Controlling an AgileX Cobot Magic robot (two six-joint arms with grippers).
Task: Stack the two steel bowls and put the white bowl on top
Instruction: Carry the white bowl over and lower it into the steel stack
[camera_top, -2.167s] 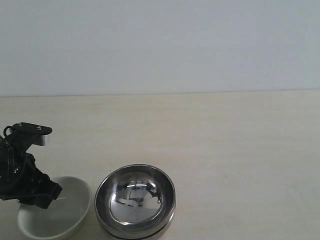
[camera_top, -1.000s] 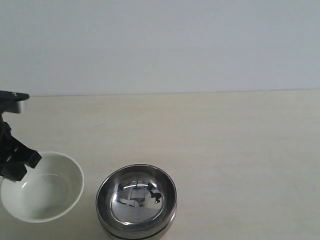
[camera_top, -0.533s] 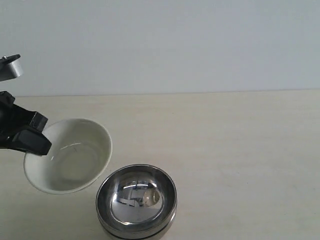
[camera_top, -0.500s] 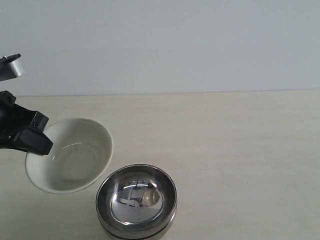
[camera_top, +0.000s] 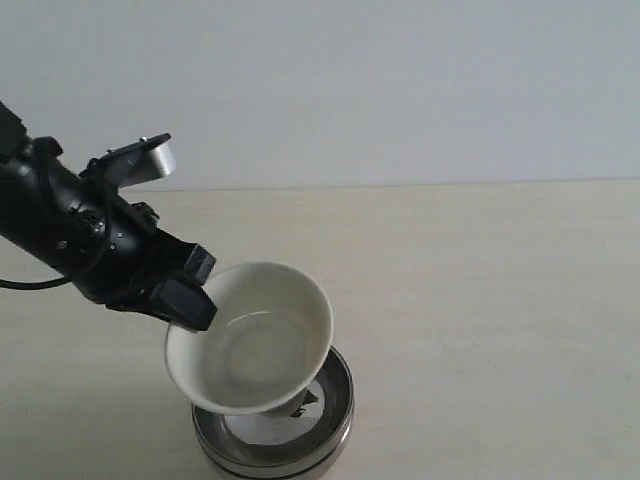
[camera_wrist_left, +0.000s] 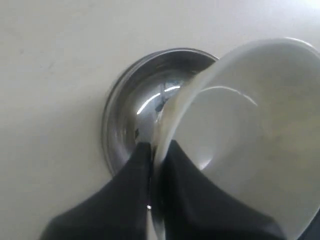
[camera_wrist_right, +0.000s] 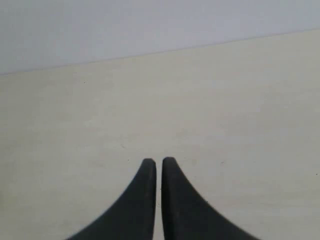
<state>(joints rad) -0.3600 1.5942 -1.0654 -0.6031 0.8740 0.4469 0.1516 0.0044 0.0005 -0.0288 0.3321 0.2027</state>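
Risk: the white bowl (camera_top: 255, 340) is pinched only at its rim and tilted, so it may pivot or slip out. If it's let go at this tilt, it'll likely clip the rim of the steel bowls (camera_top: 338, 395), land crooked, or shove them.

The steel bowls look nested and sit at the table (camera_top: 480, 280) edge nearest the exterior camera, left of middle. The white bowl hangs just above them, partly overlapping.

The left gripper (camera_top: 190, 300) is clamped tight on the white bowl's rim, one finger inside and one outside. The left arm reaches in from the left, angled down.

The right gripper (camera_wrist_right: 159, 162) is over bare table, its fingers nearly touching and holding nothing.
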